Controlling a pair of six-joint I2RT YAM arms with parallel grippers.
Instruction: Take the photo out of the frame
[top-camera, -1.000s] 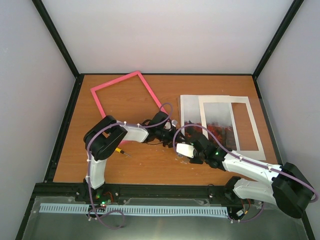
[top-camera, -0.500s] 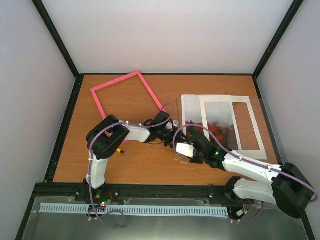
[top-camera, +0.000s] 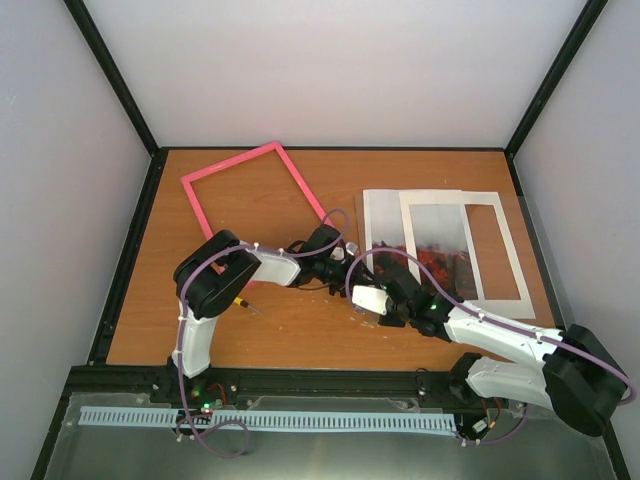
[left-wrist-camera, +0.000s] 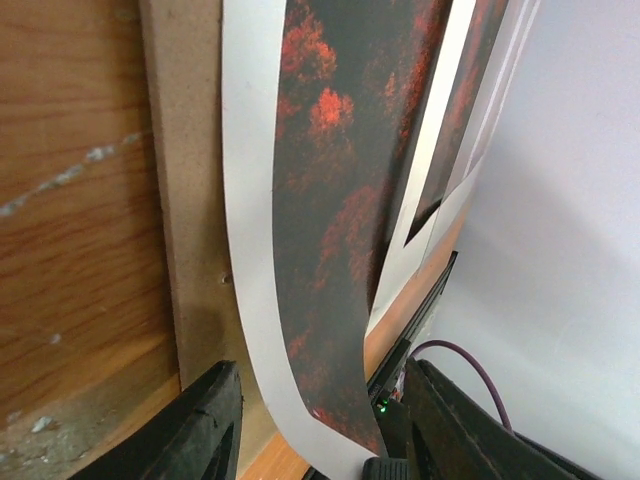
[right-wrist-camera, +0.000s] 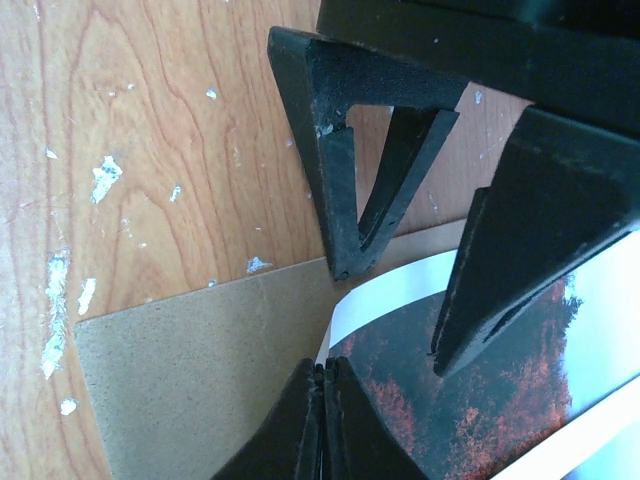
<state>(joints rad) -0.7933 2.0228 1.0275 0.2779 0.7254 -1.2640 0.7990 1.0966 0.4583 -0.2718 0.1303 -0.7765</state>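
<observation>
The photo (top-camera: 432, 252), red-orange forest under grey sky, lies right of centre on a brown backing board (right-wrist-camera: 190, 380). Its near left corner is lifted and curls up in the left wrist view (left-wrist-camera: 330, 200). My right gripper (right-wrist-camera: 325, 400) is shut on that corner of the photo (right-wrist-camera: 470, 400). My left gripper (left-wrist-camera: 320, 430) is open, with one finger (left-wrist-camera: 215, 420) on each side of the lifted white-bordered edge and not touching it. From above, the left gripper (top-camera: 343, 255) and right gripper (top-camera: 372, 300) meet at the photo's corner. The empty pink frame (top-camera: 300, 190) lies at the back left.
A white mat with a rectangular window (top-camera: 505, 250) lies over the photo's right part. A small yellow-handled screwdriver (top-camera: 240, 300) lies by the left arm's elbow. Black posts and grey walls border the wooden table (top-camera: 300, 325).
The left arm's elbow has shifted slightly right and nearer. The right gripper has closed on the photo's corner. The frame and mat have not moved.
</observation>
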